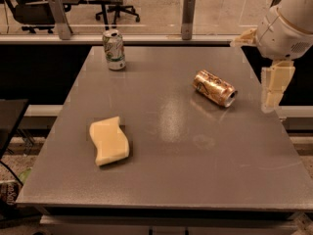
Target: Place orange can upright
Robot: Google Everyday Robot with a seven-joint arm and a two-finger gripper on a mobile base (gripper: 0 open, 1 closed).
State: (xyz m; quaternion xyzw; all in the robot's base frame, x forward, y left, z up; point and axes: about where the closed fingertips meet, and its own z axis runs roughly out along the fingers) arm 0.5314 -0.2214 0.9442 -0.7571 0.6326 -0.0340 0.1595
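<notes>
Grey desk (195, 180) fills most of the view, with a glass partition and office chairs (117, 4) beyond its far edge.

The gripper (270, 101) hangs off the arm just outside the desk's right edge, toward the far right corner, pointing down. From this angle I cannot tell how wide it stands. It carries nothing and touches nothing.

Nearest to it, in from the right edge and in the far half of the top, the orange can (214, 88) lies on its side. Its silver end faces the right edge and slightly the near side, its other end the far left corner. It sits near the gripper but clear of it.

Well apart, a white-and-green can (113, 50) stands upright by the far left corner, and a yellow sponge (109, 140) lies flat in the near left part.

The step in hand looks like the approach, with the grasp not yet begun. Next the gripper likely needs to come in over the desk, line up across the can's round body rather than along it, take hold, tip it onto one rim and set it down on bare desk.
</notes>
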